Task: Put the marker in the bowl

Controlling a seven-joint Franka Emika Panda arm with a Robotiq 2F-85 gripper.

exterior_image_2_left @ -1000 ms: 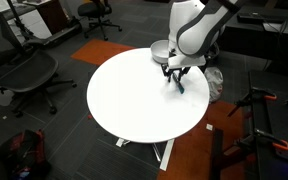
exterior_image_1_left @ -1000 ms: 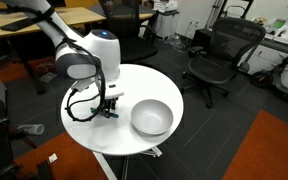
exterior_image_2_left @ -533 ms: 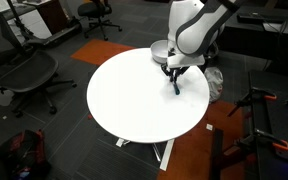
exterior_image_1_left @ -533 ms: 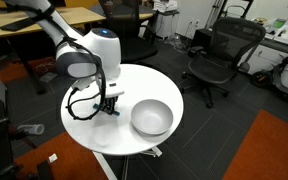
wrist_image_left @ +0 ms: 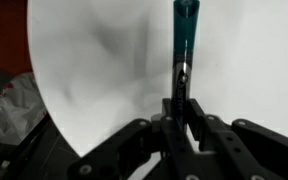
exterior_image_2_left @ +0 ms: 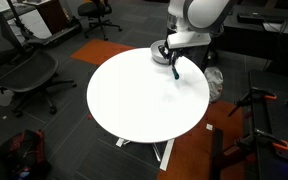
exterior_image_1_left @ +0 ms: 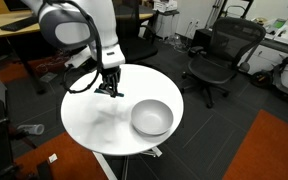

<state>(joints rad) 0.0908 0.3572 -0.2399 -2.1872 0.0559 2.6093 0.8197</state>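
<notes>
while i hold arm above table [exterior_image_1_left: 92, 128], gripper [wrist_image_left: 182, 102] pinches marker [wrist_image_left: 184, 45] by dark body, teal end sticking out past fingertips. marker off tabletop, in air over white surface, shadow below it. bowl [exterior_image_1_left: 151, 118] upright on same table, near gripper but apart from marker.

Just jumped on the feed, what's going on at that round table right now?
The arm's end effector is shut on the marker, which sticks out past the fingertips with its teal end farthest out in the wrist view. In an exterior view it appears to hang above the white table rather than rest on it. The bowl sits on the table off to one side and looks empty. The marker is not yet over it.
</notes>
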